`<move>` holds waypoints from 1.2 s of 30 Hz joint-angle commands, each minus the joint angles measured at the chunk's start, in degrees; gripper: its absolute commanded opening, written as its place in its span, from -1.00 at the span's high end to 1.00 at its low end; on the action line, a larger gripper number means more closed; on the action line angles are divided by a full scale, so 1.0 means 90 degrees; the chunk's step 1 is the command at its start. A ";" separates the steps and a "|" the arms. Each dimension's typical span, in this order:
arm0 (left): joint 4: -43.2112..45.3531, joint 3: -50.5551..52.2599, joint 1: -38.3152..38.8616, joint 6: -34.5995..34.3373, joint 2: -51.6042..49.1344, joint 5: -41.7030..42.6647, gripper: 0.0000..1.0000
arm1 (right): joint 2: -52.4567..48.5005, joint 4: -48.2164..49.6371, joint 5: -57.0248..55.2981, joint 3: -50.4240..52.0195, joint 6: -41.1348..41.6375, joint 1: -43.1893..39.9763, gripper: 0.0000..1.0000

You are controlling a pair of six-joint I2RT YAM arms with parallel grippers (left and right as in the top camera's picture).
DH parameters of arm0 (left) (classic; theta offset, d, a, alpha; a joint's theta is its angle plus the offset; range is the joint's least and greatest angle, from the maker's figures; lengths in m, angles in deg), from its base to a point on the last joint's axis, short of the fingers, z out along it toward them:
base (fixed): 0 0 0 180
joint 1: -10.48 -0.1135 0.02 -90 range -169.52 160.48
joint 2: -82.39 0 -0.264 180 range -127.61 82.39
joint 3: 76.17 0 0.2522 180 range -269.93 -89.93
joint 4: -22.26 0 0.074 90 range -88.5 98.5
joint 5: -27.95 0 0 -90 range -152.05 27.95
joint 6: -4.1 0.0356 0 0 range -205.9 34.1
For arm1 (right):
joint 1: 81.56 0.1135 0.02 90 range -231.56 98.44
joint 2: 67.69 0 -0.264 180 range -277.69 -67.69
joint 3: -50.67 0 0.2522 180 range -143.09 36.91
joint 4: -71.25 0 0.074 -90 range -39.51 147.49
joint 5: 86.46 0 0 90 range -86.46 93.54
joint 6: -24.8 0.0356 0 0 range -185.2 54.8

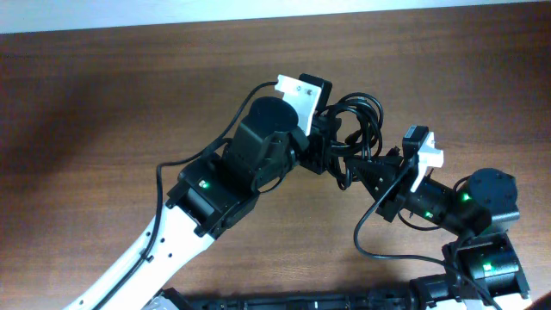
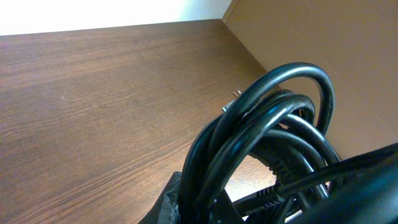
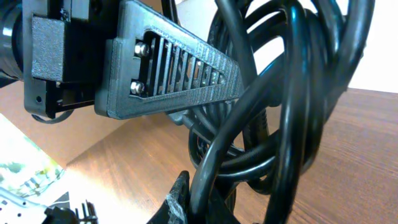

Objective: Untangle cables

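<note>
Nearest the robot's base, the right hand (image 1: pixel 368 169) reaches in from about 5 o'clock of the cables (image 1: pixel 366 112). It is pressed together, and its own camera shows a black strand running down between its tips, so it looks to be pinching the cables low on the bundle. Just beyond it the left hand (image 1: pixel 331 148) comes in from about 8 o'clock, also pressed together on the same coil, with loops arching up right in front of its camera. The cables sit at about 2 o'clock from the middle of the counter (image 1: pixel 129 86), bunched in overlapping loops between the two hands. The bundle is held up clear of the wood. A small metal plug tip (image 2: pixel 235 94) pokes out behind the loops.

The risk is that both hands grip the same tight knot close together. Pulling apart could cinch the loops tighter, snag the plug in a loop, or knock the hands together
</note>
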 commanded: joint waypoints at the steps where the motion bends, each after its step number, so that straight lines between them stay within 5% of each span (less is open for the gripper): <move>1: 0.0019 -0.0119 0.0070 -0.0041 0.0068 -0.0352 1.00 | 0.0036 0.0236 0.1022 -0.0002 -0.0583 0.0024 0.92; 17: 0.0867 -0.0119 0.0058 -0.1090 0.0097 -0.1739 1.00 | 0.0036 0.0342 0.1751 -0.0002 -0.1061 0.0022 0.92; 27: 0.0770 -0.0119 -0.0294 -0.1088 0.0425 -0.1872 1.00 | 0.0036 -0.0716 -0.1115 -0.0002 -0.0153 0.0017 0.91; 32: 0.0661 -0.0119 -0.0291 -0.1088 0.0476 -0.1875 1.00 | 0.0036 -0.1022 -0.2183 -0.0002 0.0493 0.0017 0.12; 36: 0.0588 -0.0119 -0.0291 -0.1088 0.0476 -0.1897 1.00 | 0.0036 -0.1054 -0.2266 -0.0002 0.0505 0.0017 -0.13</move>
